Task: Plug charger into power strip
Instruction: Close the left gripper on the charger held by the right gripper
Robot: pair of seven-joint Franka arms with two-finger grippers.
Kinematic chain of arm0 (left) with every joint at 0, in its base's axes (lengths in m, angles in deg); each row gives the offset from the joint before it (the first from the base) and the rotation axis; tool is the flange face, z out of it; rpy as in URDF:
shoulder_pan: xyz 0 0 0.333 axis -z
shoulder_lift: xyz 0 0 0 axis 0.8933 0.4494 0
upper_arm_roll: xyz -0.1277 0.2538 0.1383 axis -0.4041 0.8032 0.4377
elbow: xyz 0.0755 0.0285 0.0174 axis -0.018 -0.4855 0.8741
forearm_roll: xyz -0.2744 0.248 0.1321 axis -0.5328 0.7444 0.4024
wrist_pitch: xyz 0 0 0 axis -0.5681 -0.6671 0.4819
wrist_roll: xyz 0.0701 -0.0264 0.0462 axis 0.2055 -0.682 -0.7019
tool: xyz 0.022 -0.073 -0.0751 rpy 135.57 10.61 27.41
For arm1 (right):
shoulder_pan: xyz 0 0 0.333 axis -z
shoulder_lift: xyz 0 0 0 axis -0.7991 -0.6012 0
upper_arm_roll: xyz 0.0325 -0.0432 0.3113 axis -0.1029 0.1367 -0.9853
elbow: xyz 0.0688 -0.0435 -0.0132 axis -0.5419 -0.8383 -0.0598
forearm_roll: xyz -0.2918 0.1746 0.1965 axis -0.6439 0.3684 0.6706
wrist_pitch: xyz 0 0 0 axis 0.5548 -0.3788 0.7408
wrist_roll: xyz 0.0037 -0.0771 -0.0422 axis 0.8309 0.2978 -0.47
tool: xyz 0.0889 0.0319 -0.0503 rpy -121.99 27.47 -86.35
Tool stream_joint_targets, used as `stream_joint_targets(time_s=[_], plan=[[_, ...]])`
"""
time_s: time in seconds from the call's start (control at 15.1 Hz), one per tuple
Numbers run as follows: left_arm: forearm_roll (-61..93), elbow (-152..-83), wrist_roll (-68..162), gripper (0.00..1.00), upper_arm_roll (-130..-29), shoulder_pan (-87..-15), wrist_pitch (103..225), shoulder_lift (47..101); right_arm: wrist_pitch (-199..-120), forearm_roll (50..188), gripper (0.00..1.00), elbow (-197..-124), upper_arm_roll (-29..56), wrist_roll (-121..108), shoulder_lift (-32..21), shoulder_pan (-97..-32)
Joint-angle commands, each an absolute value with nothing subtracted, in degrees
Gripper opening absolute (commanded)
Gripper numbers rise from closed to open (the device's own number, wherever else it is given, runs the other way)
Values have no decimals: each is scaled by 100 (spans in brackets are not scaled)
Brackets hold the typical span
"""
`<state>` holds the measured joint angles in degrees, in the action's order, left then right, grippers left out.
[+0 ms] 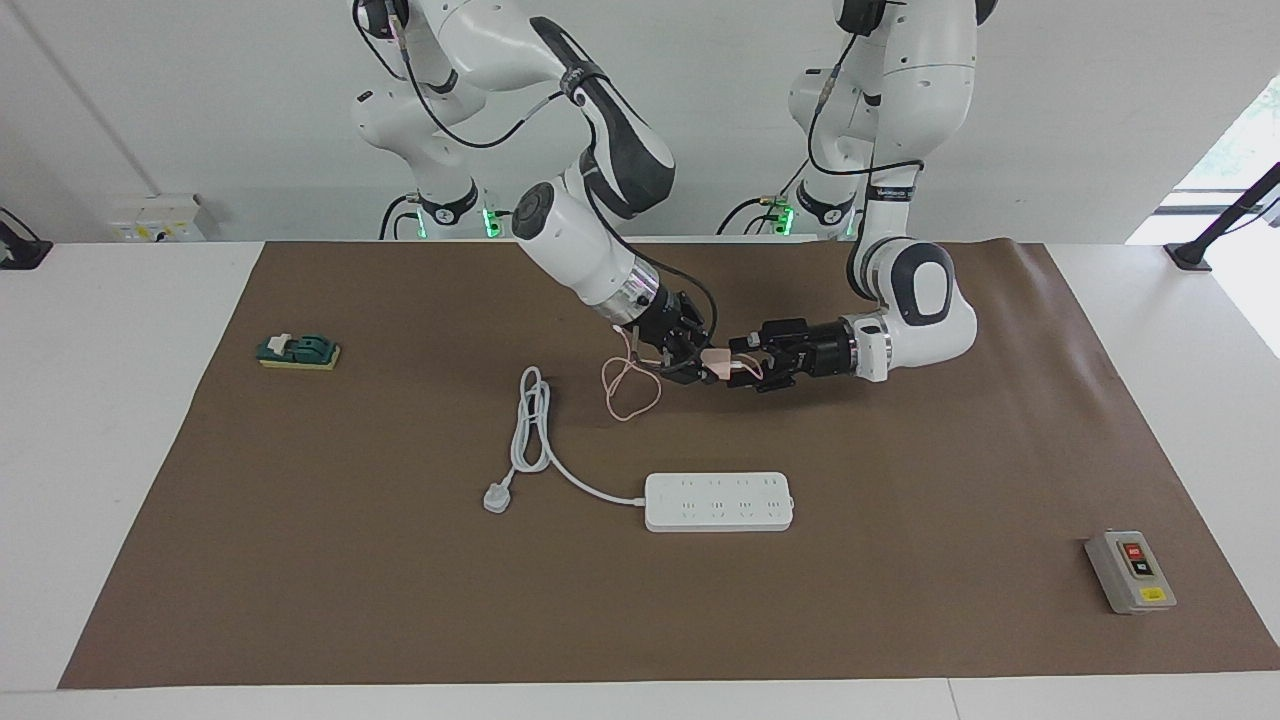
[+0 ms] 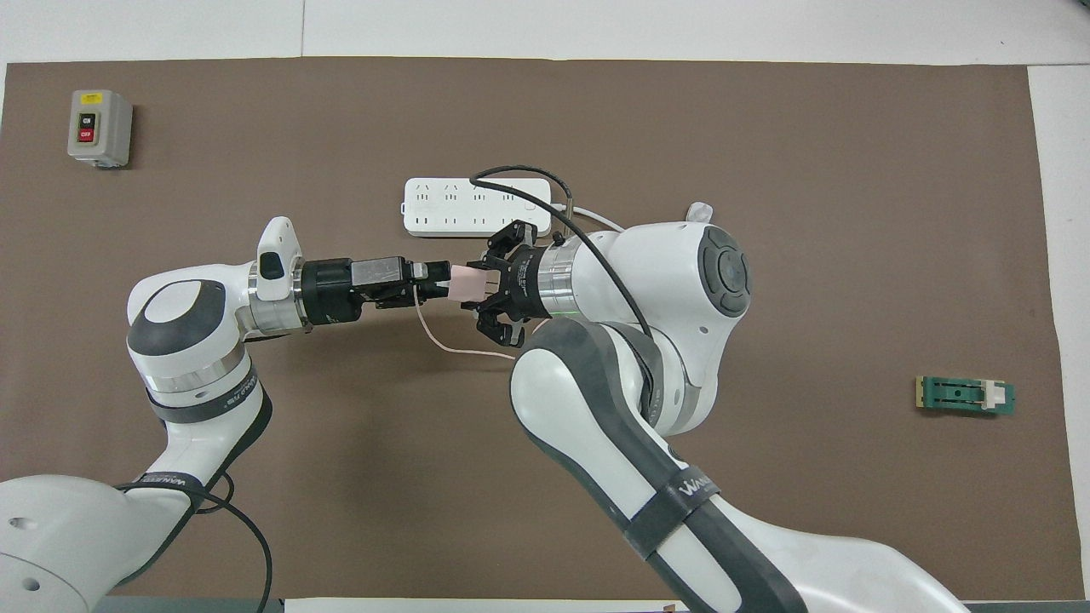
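Facing view: The small pale-pink cube-shaped plastic charger (image 1: 717, 364) is held aloft in the right claw, over the brown mat (image 1: 300, 560) that covers the white desk (image 1: 100, 450). The right claw (image 1: 697, 366) meets the charger from nine o'clock and the left claw (image 1: 738, 366) from three o'clock; only the right claw is closed on it, the left is open. A hand-over is judged to be in progress. The thin pink cable (image 1: 630, 390) hangs in loose loops to the mat. The long flat white plastic power strip (image 1: 719, 501) lies at six o'clock of the charger, well apart.

Overhead view: The charger (image 2: 465, 283) is seen pinched in the right claw, with the left claw (image 2: 444, 284) open at its other end. The power strip (image 2: 477, 206), smooth, rigid and with rows of sockets, lies at twelve o'clock of it. Closing of the left claw is called for next, then release by the right, then prongs turned down and aligned over a socket. Which way the prongs face cannot be told.
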<state>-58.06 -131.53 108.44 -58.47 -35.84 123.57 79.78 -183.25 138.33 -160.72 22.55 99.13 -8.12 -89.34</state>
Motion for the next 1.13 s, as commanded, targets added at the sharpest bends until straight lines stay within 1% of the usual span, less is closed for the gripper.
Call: stream_joint_targets(time_s=[0.0,0.6,1.06], plan=[[-5723,-13053,10881,100,-5755,-3517,12239,8056,-18391,13818,0,-15987,2264,9890,-878,-8934],[-5565,-13045,10881,100,-5747,-3508,12204,8065,-18408,13827,0,-15996,2264,9873,-887,-8934],[-5450,-12808,10881,100,-5747,-3534,12195,8179,-18417,13827,0,-15996,2264,9873,-887,-8934]])
